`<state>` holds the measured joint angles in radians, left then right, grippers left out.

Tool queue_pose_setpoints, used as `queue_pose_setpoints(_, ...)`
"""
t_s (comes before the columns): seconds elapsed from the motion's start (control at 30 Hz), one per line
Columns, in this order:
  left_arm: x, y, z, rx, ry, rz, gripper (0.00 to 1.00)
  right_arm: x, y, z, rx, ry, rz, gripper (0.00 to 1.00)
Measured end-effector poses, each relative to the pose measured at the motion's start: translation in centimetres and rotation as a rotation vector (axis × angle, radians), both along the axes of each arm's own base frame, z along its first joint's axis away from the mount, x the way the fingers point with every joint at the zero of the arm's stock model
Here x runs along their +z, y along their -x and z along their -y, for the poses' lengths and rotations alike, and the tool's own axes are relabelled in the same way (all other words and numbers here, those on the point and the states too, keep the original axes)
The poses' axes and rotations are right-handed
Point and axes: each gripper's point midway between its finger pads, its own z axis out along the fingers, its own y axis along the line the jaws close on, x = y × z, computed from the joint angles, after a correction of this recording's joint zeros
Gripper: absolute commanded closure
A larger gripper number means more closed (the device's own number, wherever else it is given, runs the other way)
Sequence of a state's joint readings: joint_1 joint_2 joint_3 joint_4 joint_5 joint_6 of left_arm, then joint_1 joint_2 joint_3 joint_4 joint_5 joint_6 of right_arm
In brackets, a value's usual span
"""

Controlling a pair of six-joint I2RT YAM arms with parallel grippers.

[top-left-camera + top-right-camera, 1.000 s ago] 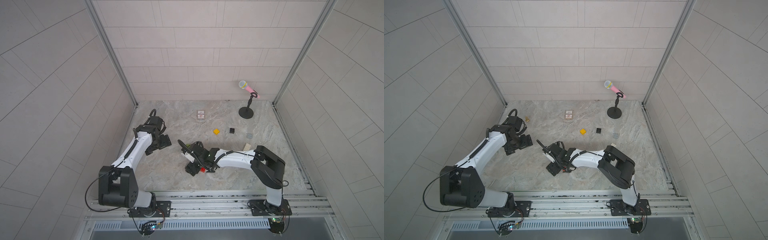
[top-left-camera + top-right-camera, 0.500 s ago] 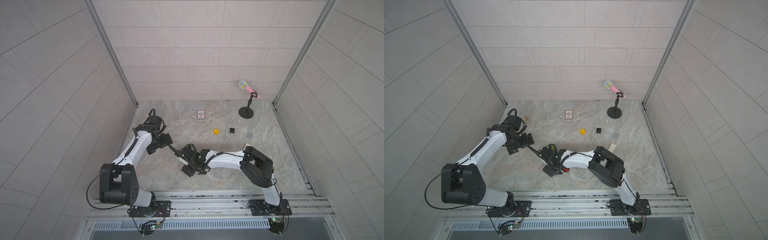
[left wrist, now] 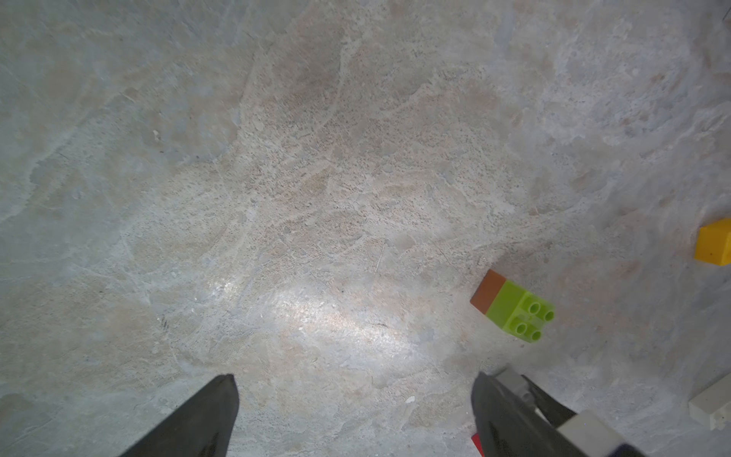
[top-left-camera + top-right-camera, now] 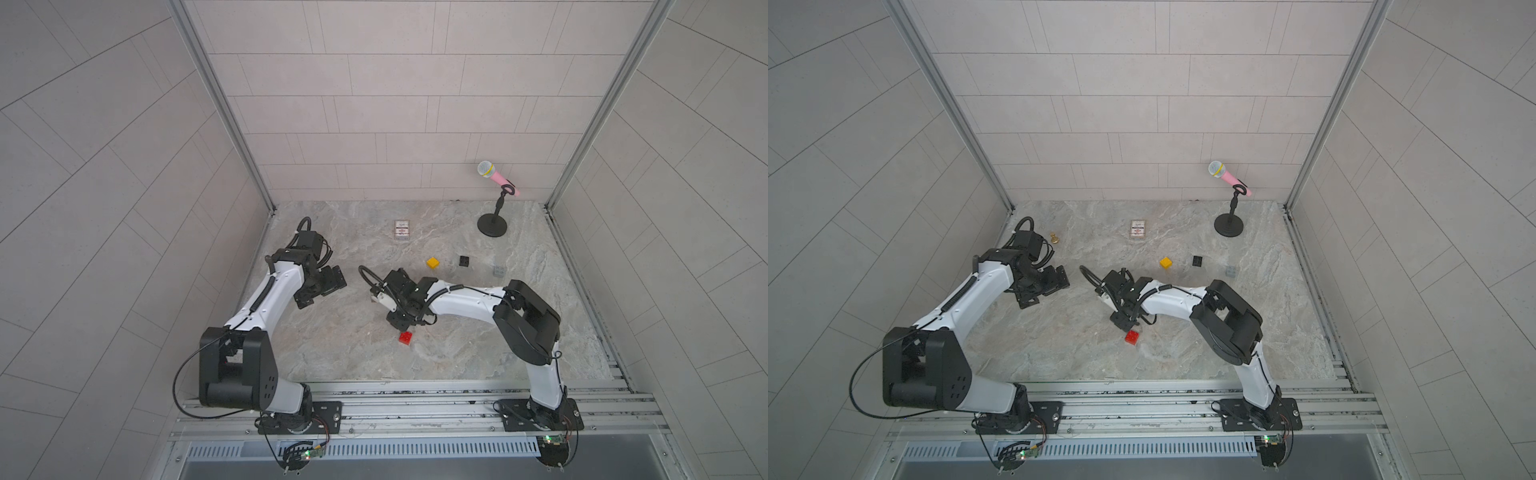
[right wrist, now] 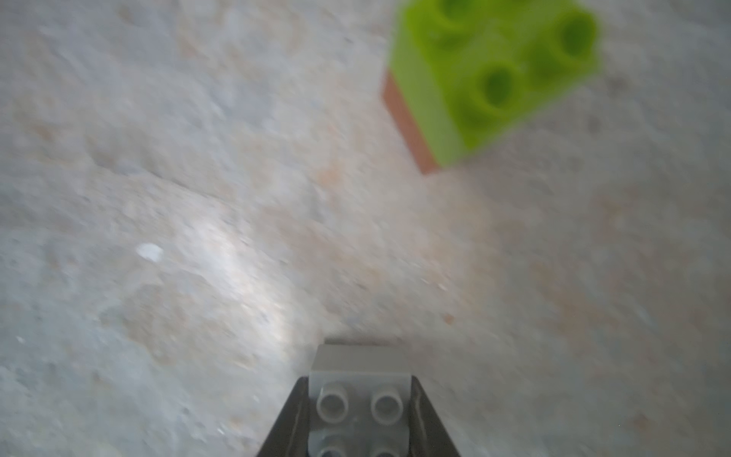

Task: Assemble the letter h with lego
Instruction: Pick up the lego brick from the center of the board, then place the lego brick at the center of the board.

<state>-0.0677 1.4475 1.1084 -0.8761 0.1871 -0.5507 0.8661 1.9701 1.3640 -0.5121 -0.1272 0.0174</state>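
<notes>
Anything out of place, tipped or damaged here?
Nothing spilled or broken. Only non-lego clutter stands out: a pink microphone on its stand at the back right, a card box mid-back, a brass pawn back left.

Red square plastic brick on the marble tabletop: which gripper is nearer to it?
Right. The right gripper, shut on a pale studded plastic brick, hovers just beside the red brick; the left gripper, open, hangs much farther off.

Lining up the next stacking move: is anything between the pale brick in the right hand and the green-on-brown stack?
Nothing visible. In the right wrist view only bare marble lies between the pale brick and the green-on-brown stack.
</notes>
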Motion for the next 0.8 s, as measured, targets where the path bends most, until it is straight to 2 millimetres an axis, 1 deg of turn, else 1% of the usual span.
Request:
queue_pose_setpoints(0.07,0.0,-0.1,0.2,-0.002,0.008,0.004,0.0,0.6,-0.7,1.1,0.004,0.01,0.006,0.85)
queue_pose_setpoints(0.17,0.1,-0.2,0.3,-0.004,0.019,0.007,0.0,0.8,-1.1,1.6,0.03,0.016,0.009,0.83)
queue_pose_setpoints(0.23,0.1,-0.2,0.4,-0.005,0.023,0.008,0.0,0.6,-1.3,1.8,0.049,0.027,0.002,0.83)
queue_pose_setpoints(0.37,0.1,-0.2,0.5,-0.007,0.029,0.008,0.0,-0.2,-2.3,1.3,0.082,0.044,-0.002,0.8)
queue_pose_setpoints(0.47,0.1,-0.2,0.6,-0.008,0.032,0.009,0.0,-0.7,-2.8,1.3,0.096,0.056,-0.008,0.74)
queue_pose_setpoints(0.53,0.1,-0.2,0.6,-0.008,0.034,0.009,0.0,-0.7,-3.2,1.2,0.104,0.056,-0.001,0.7)
queue_pose_setpoints(0.67,0.2,-0.2,0.7,-0.009,0.041,0.009,0.0,-0.6,-3.8,1.1,0.114,0.054,0.006,0.59)
queue_pose_setpoints(0.8,0.2,-0.2,0.8,-0.011,0.048,0.009,0.0,-1.0,-4.2,1.3,0.116,0.065,0.009,0.53)
